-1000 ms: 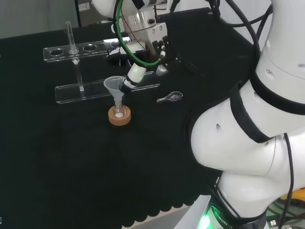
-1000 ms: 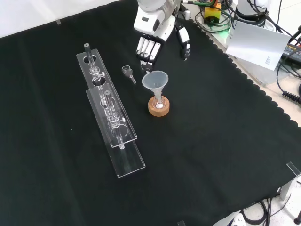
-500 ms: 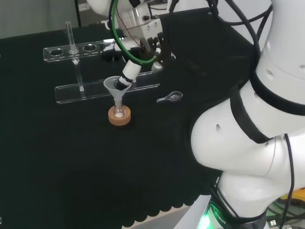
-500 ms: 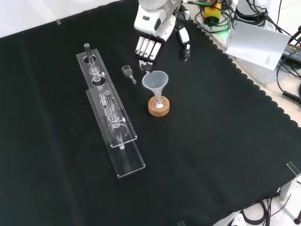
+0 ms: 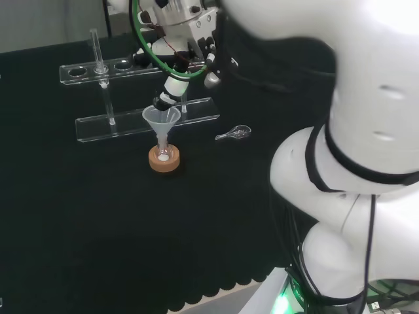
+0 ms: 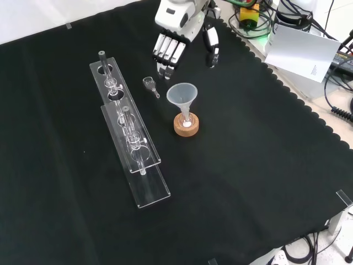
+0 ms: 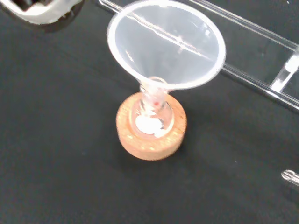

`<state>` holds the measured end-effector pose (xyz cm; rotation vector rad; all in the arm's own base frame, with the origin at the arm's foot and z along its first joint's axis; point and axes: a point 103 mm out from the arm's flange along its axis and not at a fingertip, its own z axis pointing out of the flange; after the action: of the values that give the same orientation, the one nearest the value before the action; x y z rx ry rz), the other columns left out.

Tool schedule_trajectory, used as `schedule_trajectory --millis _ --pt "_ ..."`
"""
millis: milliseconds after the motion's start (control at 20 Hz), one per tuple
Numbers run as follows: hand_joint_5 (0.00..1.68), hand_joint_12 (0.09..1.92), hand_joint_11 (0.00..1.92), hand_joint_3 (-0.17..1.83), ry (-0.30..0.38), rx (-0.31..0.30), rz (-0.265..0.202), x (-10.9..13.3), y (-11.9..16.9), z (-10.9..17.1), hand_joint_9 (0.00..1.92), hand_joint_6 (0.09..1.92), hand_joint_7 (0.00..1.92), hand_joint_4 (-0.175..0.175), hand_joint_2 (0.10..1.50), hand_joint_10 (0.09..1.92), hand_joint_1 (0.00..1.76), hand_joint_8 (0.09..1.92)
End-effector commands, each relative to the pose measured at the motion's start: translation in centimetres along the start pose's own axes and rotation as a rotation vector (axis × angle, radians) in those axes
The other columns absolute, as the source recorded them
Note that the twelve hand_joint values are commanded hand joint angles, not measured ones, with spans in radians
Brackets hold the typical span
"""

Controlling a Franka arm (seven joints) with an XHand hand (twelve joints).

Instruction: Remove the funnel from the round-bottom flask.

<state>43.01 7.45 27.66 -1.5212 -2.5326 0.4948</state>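
Observation:
A clear funnel (image 5: pixel 161 120) (image 6: pixel 182 96) (image 7: pixel 166 45) stands upright with its stem in the neck of a small round-bottom flask (image 7: pixel 150 116). The flask rests in a cork ring stand (image 5: pixel 163 159) (image 6: pixel 186 125) (image 7: pixel 150 135). The hand (image 5: pixel 186 39) (image 6: pixel 175 33) hovers above the funnel with straight fingers (image 6: pixel 166 55) and holds nothing. In the head view its fingertips hang just over the far rim of the funnel; whether they touch it I cannot tell. In the front view the hand is above and behind the funnel, apart from it.
A clear two-level plastic rack (image 5: pixel 111 123) (image 6: pixel 128 132) with glass tubes stands beside the flask. A small clear glass piece (image 5: pixel 234 134) (image 6: pixel 150 85) lies on the cloth close to the funnel. The arm's white links (image 5: pixel 353 131) rise at the head view's right.
The hand has lifted and moved away from the funnel's side, leftward and up in the head view. The funnel and flask have not moved.

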Motion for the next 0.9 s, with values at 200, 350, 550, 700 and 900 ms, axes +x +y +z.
schedule_trajectory --millis 200,350,550,700,900 --pt "0.11 1.46 0.23 0.43 -0.015 0.128 0.024 -1.78 2.96 5.98 0.16 0.09 0.0 -0.056 0.59 0.83 0.69 0.61" --pt "0.11 1.46 0.23 0.43 -0.021 0.122 0.025 -1.04 3.16 5.86 0.16 0.09 0.0 -0.056 0.59 0.84 0.69 0.61" --pt "0.11 1.46 0.23 0.43 -0.015 0.119 0.029 -1.38 3.32 6.07 0.15 0.09 0.0 -0.056 0.59 0.84 0.69 0.61" --pt "0.11 1.47 0.22 0.43 -0.027 0.117 0.039 -0.94 3.52 5.96 0.15 0.09 0.0 -0.056 0.59 0.84 0.69 0.6" --pt "0.11 1.47 0.22 0.42 -0.015 0.122 0.027 -0.91 3.71 6.13 0.15 0.09 0.0 -0.056 0.59 0.84 0.69 0.59"
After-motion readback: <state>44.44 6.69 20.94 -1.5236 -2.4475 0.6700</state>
